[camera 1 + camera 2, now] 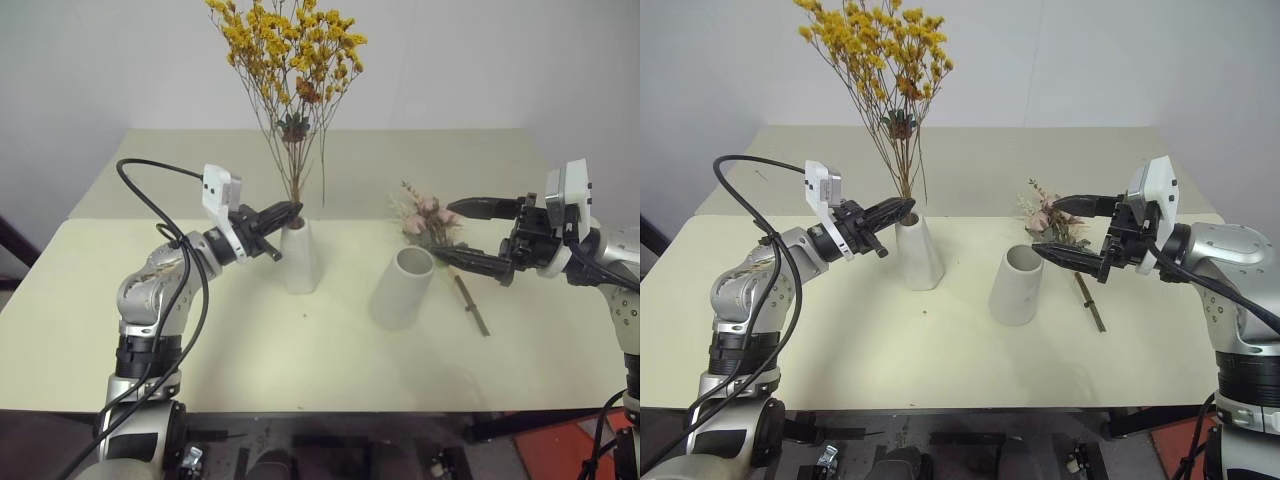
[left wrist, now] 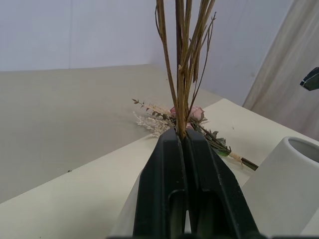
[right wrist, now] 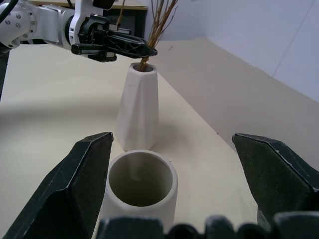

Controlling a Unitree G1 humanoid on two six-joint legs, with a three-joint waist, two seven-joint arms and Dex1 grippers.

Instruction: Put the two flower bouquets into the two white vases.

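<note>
Your table [image 1: 250, 370] fills the lower two thirds of the head view, pale and bare but for the task's things. Largest on it is the wider vase [image 1: 403, 288], just right of centre, upright with its broad mouth empty. Left of it, at centre, stands the slim vase [image 1: 299, 256], and the yellow spray [image 1: 290, 50] rises from its neck to the top edge of the frame, stems upright and already seated in the narrow opening.

Your left gripper [image 1: 283, 212] is pinched tight on those brown stems just above the neck. I'd judge this step nearly done: before you let go, check the stems sit low enough that the top-heavy spray will not tip the slim vase, then part the fingers slowly and back away level so nothing snags.

Your right gripper [image 1: 480, 232] hangs with its jaws spread wide and holding nothing, above the wider vase's right side. The pink roses [image 1: 428, 220] lie flat on the table behind that vase, stem end [image 1: 472, 304] trailing toward the lower right; grip there next.
</note>
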